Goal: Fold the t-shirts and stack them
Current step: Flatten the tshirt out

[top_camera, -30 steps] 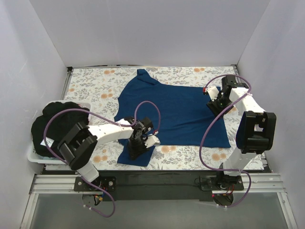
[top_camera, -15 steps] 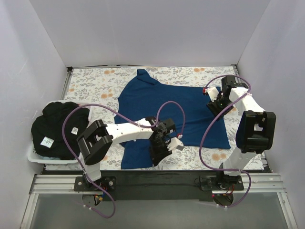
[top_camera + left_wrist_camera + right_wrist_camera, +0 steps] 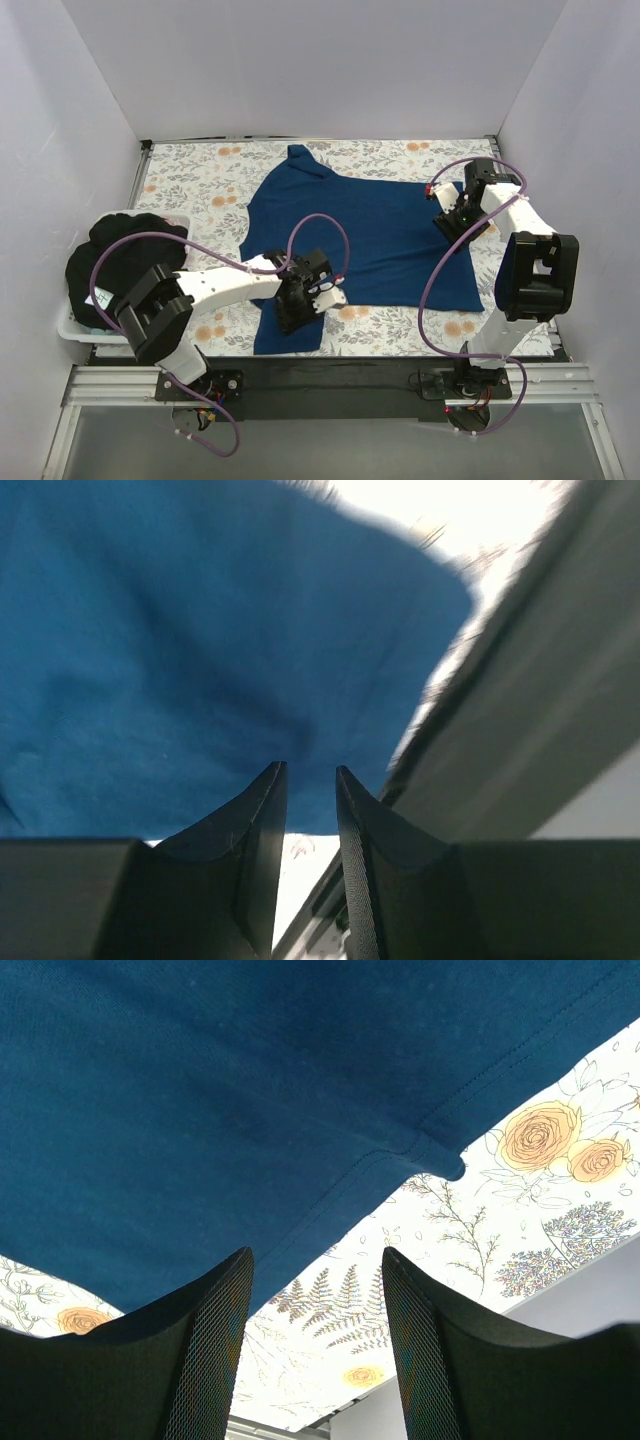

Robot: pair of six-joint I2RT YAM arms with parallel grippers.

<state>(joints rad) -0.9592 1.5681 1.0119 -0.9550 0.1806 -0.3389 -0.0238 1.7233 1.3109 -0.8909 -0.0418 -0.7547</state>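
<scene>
A dark royal blue t-shirt [image 3: 370, 235] lies spread flat on the floral cloth [image 3: 200, 180], with a folded flap [image 3: 287, 333] at its near-left corner. My left gripper [image 3: 300, 305] is low over that flap. Its jaws stand a narrow gap apart, tips against the blue cloth [image 3: 200, 660], and nothing shows between them. My right gripper [image 3: 452, 215] is open over the shirt's right edge, and its wrist view shows the stitched hem [image 3: 380, 1155] just ahead of the fingers. A black t-shirt [image 3: 115, 260] with a small white tag [image 3: 97, 297] sits bunched at the left.
The black shirt lies in a white bin [image 3: 75, 328] at the table's left edge. White walls close in the left, back and right. A dark rail [image 3: 350, 370] runs along the near edge, and it also shows in the left wrist view [image 3: 520, 730].
My left arm swept right along the shirt's near edge, then came back left over the flap. The flap has shifted slightly. The right arm has not moved.
</scene>
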